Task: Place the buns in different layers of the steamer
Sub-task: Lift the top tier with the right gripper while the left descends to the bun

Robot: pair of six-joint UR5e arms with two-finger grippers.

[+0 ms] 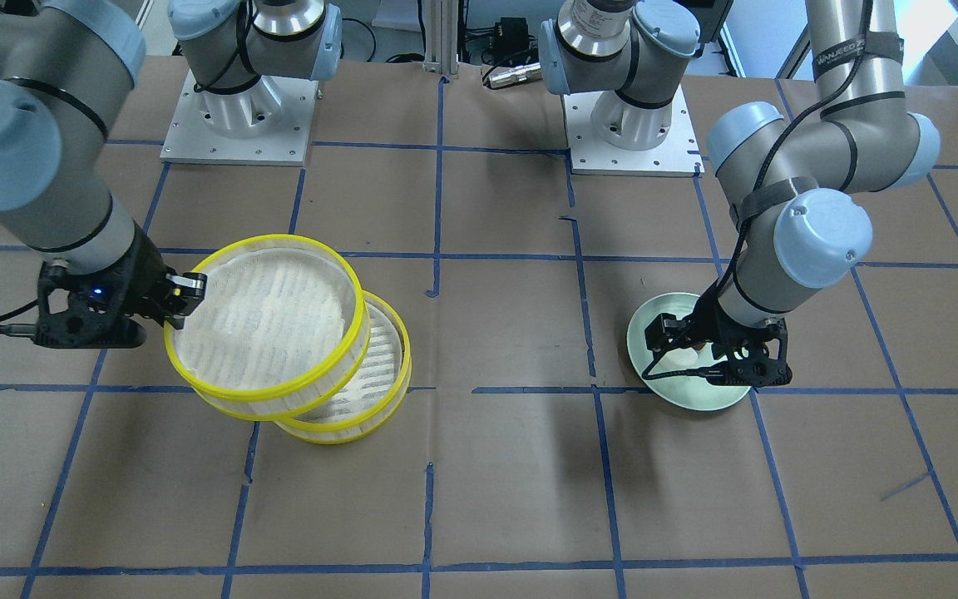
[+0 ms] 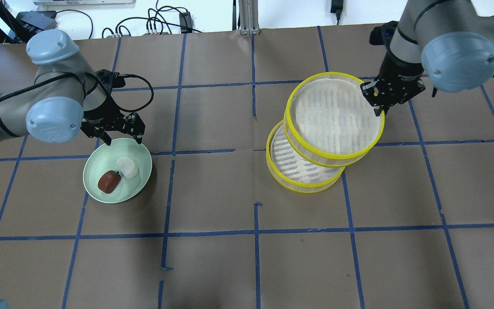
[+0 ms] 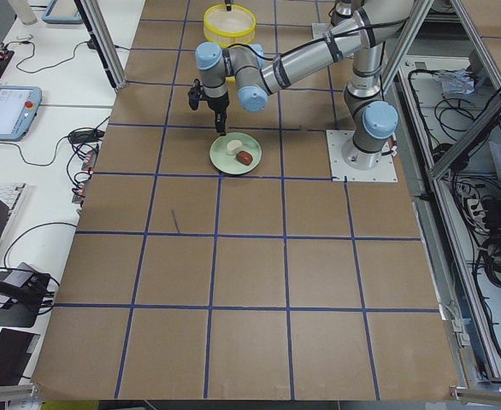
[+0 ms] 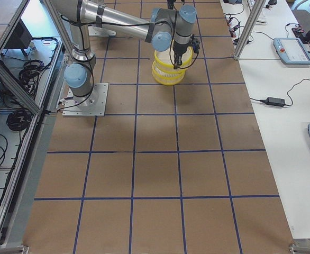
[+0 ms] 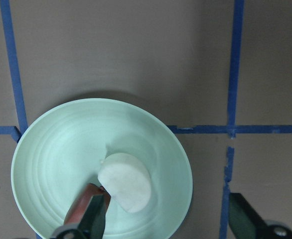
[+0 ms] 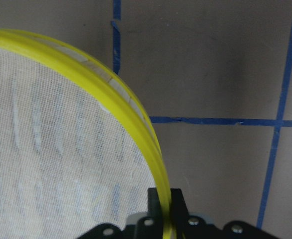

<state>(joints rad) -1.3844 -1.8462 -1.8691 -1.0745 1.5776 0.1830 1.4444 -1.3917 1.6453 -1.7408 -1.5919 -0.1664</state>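
Note:
The white bun [image 2: 128,167] and the reddish-brown bun [image 2: 109,181] lie side by side, touching, on the pale green plate [image 2: 97,195]. My left gripper [image 2: 122,139] hangs open well above the plate. In the left wrist view its fingertips [image 5: 93,219] straddle the white bun [image 5: 126,180], and the brown bun [image 5: 81,206] is partly hidden. My right gripper [image 2: 380,110] is shut on the yellow rim of the upper steamer layer [image 2: 337,116]. It holds that layer raised, tilted and shifted off the lower layer [image 2: 290,163]. Both layers are empty.
The two arm bases [image 1: 238,125] [image 1: 633,133] stand on the robot's side of the table. Blue tape lines grid the brown table top. The steamer [image 1: 379,374] and the plate [image 1: 695,399] are about two grid squares apart.

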